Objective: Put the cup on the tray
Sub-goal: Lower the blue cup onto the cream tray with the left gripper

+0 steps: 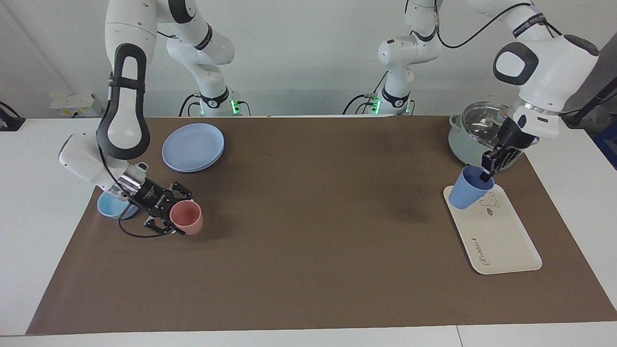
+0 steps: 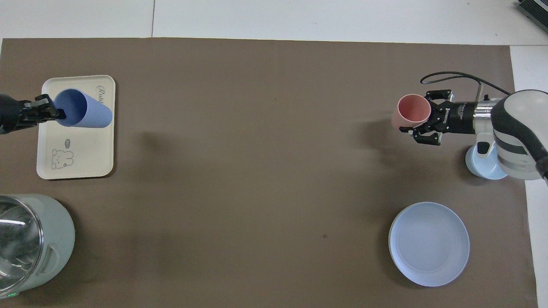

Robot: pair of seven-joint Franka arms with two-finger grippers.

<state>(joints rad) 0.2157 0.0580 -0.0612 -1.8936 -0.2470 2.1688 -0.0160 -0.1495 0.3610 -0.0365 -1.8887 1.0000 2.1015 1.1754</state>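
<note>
The medium-blue ribbed cup [image 1: 463, 192] hangs tilted in the air over the cream-white tray [image 1: 501, 241]. My left gripper [image 1: 486, 174] is shut on the cup's rim. In the overhead view the cup [image 2: 85, 114] covers part of the tray [image 2: 85, 158], with the left gripper [image 2: 58, 114] at its mouth. My right gripper [image 1: 179, 212] is low at the right arm's end of the table. It is open, with a finger on either side of the tilted pink tumbler [image 1: 189, 218]. The right gripper [image 2: 417, 115] and the tumbler [image 2: 413, 110] also show in the overhead view.
A squat light-blue bowl [image 1: 111, 206] sits under the right arm's wrist. A round blue plate [image 1: 193, 147] lies nearer to the robots than the pink tumbler. A pale green pot with a glass lid [image 1: 470, 135] stands nearer to the robots than the tray.
</note>
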